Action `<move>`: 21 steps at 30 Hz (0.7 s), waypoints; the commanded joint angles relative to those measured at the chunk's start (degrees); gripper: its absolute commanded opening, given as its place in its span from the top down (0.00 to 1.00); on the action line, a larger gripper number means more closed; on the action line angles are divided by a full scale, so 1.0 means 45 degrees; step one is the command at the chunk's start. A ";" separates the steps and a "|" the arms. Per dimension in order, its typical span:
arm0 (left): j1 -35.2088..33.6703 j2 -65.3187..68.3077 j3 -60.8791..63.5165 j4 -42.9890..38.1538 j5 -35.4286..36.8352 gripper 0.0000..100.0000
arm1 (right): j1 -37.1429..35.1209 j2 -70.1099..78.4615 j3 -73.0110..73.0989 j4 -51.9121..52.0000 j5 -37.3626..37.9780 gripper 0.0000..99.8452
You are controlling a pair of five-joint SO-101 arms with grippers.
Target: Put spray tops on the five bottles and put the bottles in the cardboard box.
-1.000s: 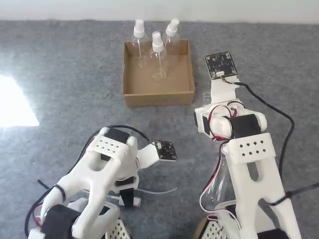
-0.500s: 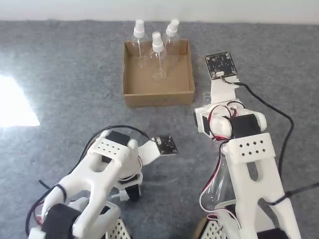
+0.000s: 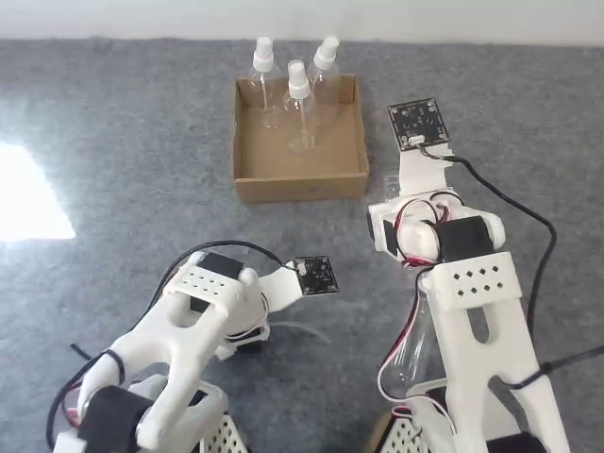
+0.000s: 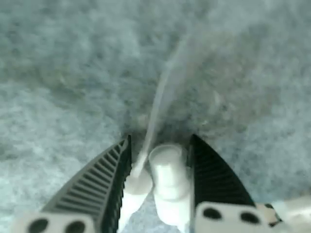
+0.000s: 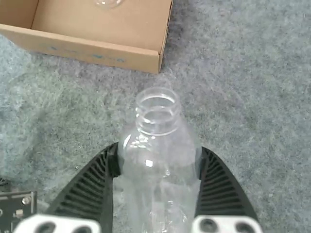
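Grey carpet-like covering (image 3: 113,123) lies over the whole bench, with a bright patch of light (image 3: 28,203) at one edge.

1. Left end effector (image 4: 160,145): the jaws are narrowed onto a white spray top (image 4: 167,174), which sits between the two ribbed black fingers (image 4: 104,177). The thin dip tube (image 4: 158,109) of the spray top runs out beyond the fingertips, low over the covering. In the high view the left arm (image 3: 203,302) is near the front of the bench, and the tube (image 3: 304,330) projects from under its wrist.

2. Right end effector (image 5: 159,153): the jaws are closed around the body of a clear bottle (image 5: 156,116). The neck of this bottle is open and carries no top. The neck points toward the cardboard box (image 5: 97,51), and the bottle is outside the box, near its front corner. In the high view the right arm (image 3: 462,283) extends toward the right side of the box.

3. Cardboard box (image 3: 300,179): it is open at the top and sits at the far middle of the bench, well apart from the left arm. Three capped bottles stand upright at its far wall: one at the left (image 3: 262,66), one in the middle (image 3: 298,94) and one at the right (image 3: 326,64). Each carries a white spray top
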 commanded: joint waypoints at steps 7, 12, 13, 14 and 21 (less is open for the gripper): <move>-0.2540 -0.0098 -0.1182 -0.0567 -0.0117 0.84 | 0.0107 -0.0498 -0.0156 -0.0244 -0.0117 0.91; -0.4122 -0.0059 -0.2510 -0.0567 -0.0117 0.84 | 0.0107 -0.0498 -0.0156 -0.0244 -0.0117 0.91; -0.4474 -0.0059 -0.2823 -0.0567 -0.0117 0.84 | 0.0107 -0.0498 -0.0156 -0.0244 -0.0117 0.91; -0.4825 -0.0059 -0.3155 -0.0567 -0.0117 0.84 | 0.0107 -0.0498 -0.0156 -0.0244 -0.0117 0.91; -0.6212 -0.0156 -0.5245 0.1387 -0.0039 0.76 | 0.0107 -0.0498 -0.0156 -0.0244 -0.0117 0.91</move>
